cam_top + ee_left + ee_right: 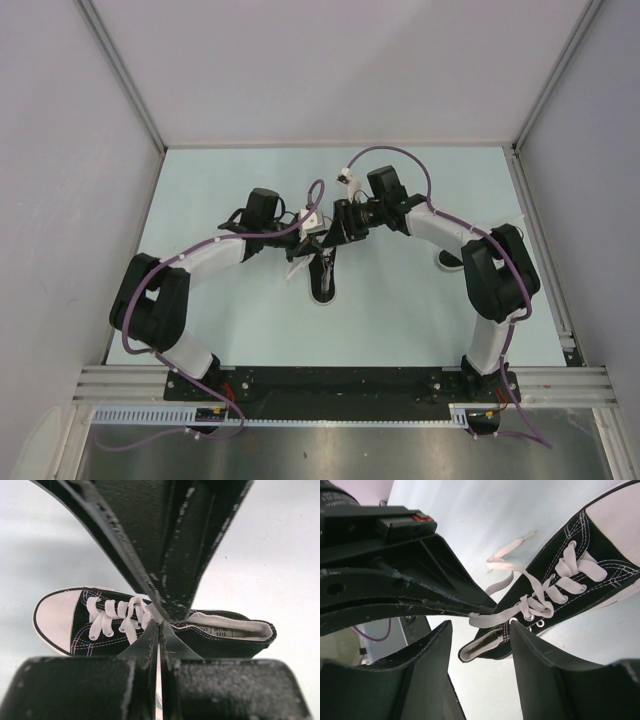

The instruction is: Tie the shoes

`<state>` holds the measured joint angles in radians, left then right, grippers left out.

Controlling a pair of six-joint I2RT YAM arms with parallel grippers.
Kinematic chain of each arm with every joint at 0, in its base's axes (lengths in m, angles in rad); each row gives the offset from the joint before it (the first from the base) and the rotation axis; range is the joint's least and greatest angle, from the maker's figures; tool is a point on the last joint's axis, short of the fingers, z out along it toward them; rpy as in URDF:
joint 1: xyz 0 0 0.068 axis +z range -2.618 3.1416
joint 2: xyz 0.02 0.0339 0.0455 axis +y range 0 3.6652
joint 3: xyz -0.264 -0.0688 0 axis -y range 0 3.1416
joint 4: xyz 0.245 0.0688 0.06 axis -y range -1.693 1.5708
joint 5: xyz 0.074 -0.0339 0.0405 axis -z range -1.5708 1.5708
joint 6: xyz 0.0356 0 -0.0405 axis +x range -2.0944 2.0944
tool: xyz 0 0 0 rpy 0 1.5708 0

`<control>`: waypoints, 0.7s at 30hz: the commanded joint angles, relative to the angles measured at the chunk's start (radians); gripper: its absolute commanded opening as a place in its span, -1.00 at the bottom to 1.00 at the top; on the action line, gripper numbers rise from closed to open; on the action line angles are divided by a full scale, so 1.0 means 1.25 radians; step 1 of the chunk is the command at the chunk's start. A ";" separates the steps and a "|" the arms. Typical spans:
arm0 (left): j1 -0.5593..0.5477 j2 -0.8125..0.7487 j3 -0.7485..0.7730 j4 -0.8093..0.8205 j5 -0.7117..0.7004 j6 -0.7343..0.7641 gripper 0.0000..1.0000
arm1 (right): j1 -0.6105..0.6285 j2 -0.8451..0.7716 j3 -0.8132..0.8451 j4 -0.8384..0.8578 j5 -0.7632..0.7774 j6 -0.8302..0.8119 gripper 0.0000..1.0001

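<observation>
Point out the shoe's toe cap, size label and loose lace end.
Toe cap point(55, 616): left wrist view, middle of white rubber.
Size label point(220, 631): left wrist view, printed text.
Loose lace end point(512, 547): right wrist view, strip on table.

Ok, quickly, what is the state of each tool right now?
Left tool: closed on a white lace.
Right tool: open, holding nothing.
</observation>
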<state>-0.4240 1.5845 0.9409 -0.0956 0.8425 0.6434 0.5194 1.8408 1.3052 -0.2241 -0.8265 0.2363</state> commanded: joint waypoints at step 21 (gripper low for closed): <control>0.084 -0.071 0.033 -0.084 0.024 -0.013 -0.14 | 0.008 0.011 -0.002 0.042 0.007 0.021 -1.00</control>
<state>-0.3969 1.5749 0.9417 -0.1295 0.8394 0.6304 0.5209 1.8759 1.3014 -0.1539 -0.8356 0.3237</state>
